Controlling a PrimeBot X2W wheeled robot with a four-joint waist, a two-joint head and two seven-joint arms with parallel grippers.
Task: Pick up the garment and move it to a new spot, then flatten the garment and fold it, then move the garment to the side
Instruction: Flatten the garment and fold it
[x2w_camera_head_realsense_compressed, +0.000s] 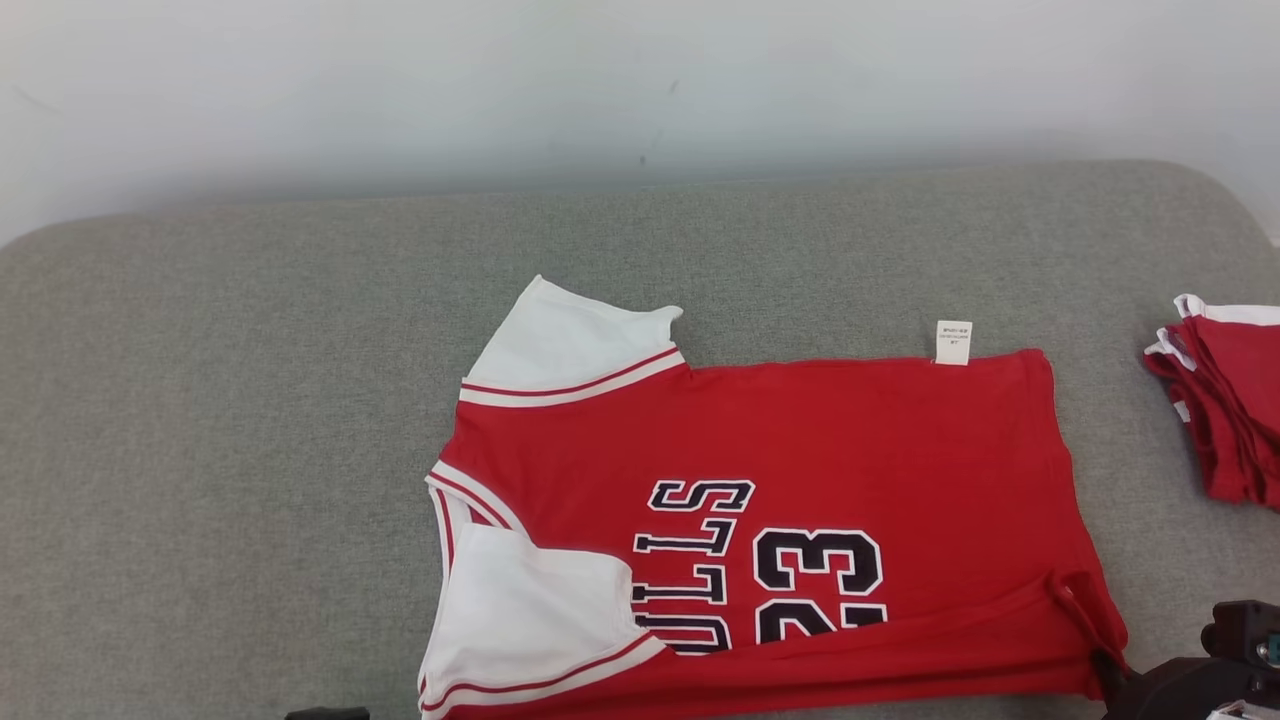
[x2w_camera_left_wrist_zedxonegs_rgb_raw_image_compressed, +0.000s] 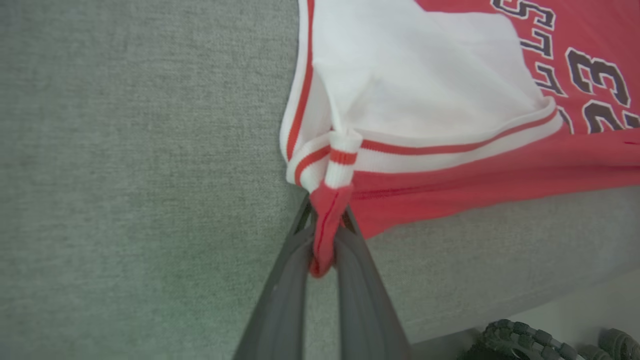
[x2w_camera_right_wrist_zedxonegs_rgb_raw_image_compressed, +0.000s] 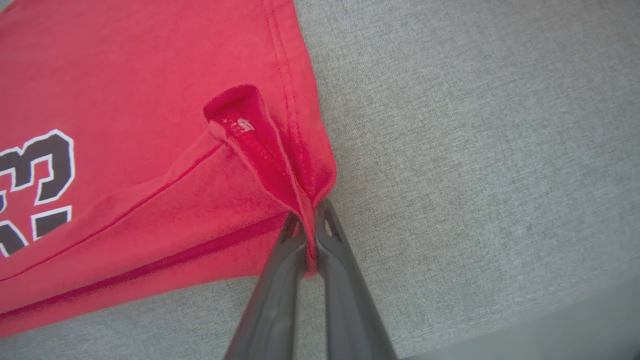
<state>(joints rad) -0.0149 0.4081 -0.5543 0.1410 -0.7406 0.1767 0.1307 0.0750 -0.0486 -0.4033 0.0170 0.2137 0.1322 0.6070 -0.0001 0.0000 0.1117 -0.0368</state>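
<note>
The jersey (x2w_camera_head_realsense_compressed: 800, 450), lying flat left of the folded red pile (x2w_camera_head_realsense_compressed: 1225, 400), looks light, soft and limp, best carried by the two corners that the left gripper (x2w_camera_left_wrist_zedxonegs_rgb_raw_image_compressed: 327, 216) and right gripper (x2w_camera_right_wrist_zedxonegs_rgb_raw_image_compressed: 309, 216) each pinch tightly.

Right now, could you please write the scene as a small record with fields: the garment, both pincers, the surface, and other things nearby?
garment: red jersey with white sleeves, spread sideways, print up, near edge turned over part of the print
left pincer: shut on the jersey's near corner at the sleeve end
right pincer: shut on the jersey's near corner at the hem end
surface: grey fabric surface
tag: white tag sticking out at the far edge
nearby: pile of red clothes to the right, apart from the jersey
</note>
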